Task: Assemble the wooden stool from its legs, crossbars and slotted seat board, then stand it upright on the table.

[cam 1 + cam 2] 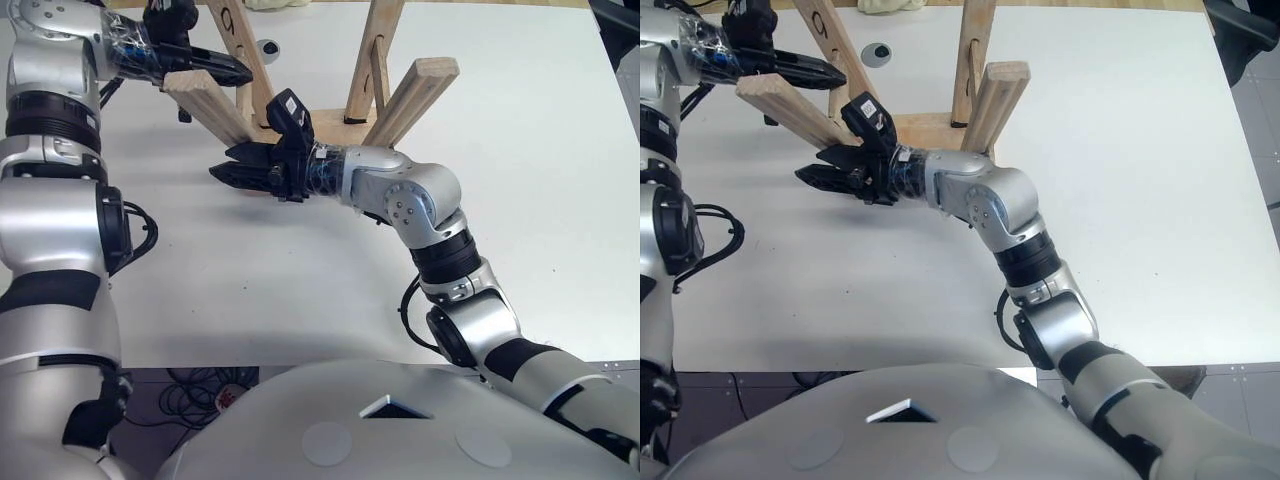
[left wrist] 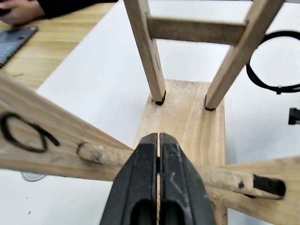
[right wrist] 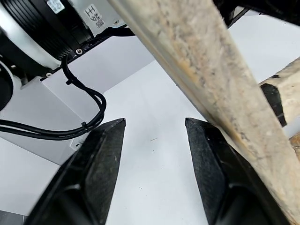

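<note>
Silver shells of left arm (image 1: 50, 60) and right arm (image 1: 400, 190), joined by black ribbed bands; black cables (image 3: 99, 101) loop at joints (exposed); black right gripper (image 3: 154, 123), textured pads (image 3: 105, 159).

looked like a robotics lab tbh, big plain white tabletop (image 1: 300, 300) with a tangle of black cables (image 1: 188, 393) bunched up below its edge
</note>
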You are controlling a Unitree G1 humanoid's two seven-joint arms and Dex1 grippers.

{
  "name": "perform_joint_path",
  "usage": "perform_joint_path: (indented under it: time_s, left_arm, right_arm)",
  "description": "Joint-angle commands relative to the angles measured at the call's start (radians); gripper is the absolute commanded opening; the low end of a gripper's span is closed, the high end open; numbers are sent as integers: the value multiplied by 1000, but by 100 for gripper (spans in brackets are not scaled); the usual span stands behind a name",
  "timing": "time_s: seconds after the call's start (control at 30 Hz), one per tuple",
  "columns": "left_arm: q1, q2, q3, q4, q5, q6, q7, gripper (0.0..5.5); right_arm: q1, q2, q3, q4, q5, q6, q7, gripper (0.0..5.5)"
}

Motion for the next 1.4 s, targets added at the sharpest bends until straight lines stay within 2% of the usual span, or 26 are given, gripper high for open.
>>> perform_joint_path:
  time_s: [0.03,0.13,0.23,0.3,0.4,0.5,0.6,0.67,0.77,0.87,1.03,1.27,1.37,1.4]
  left_arm:
    - [-5,-9,50,-46,-40,-10,26,3]
    - [-52,-30,179,-51,-151,-28,119,3]
    - [-58,-19,305,-48,-233,-9,312,3]
    - [4,-2,315,-60,-211,-43,420,3]
    - [182,18,346,-190,-239,-31,446,0]
    - [358,62,383,-379,-292,53,425,51]
    - [572,125,413,-577,-332,143,392,104]
    - [706,139,412,-702,-358,201,369,127]
    - [825,115,349,-808,-328,209,376,176]
    - [837,79,259,-806,-273,189,392,216]
    - [818,60,152,-784,-236,201,352,216]
    - [733,-12,119,-673,-252,140,310,216]
    - [690,-39,110,-613,-258,139,286,219]
    - [678,-46,107,-594,-258,139,280,197]
  right_arm:
    - [-14,-10,17,-13,-15,5,26,237]
    - [-13,-25,48,-29,-32,-10,57,237]
    - [-1,-68,133,-90,-105,-91,107,237]
    - [13,-91,177,-132,-150,-138,116,237]
    - [62,-140,196,-235,-178,-150,111,283]
    - [155,-243,139,-410,-129,-78,115,335]
    - [304,-406,-2,-595,-2,52,146,393]
    - [379,-513,-121,-624,57,90,181,419]
    - [390,-636,-185,-501,-6,26,214,474]
    - [333,-647,-184,-303,-89,-97,223,519]
    - [241,-620,-156,-48,-187,-275,271,519]
    - [124,-524,-165,186,-172,-431,401,519]
    - [62,-478,-170,313,-171,-457,467,473]
    - [45,-469,-172,349,-173,-461,485,448]
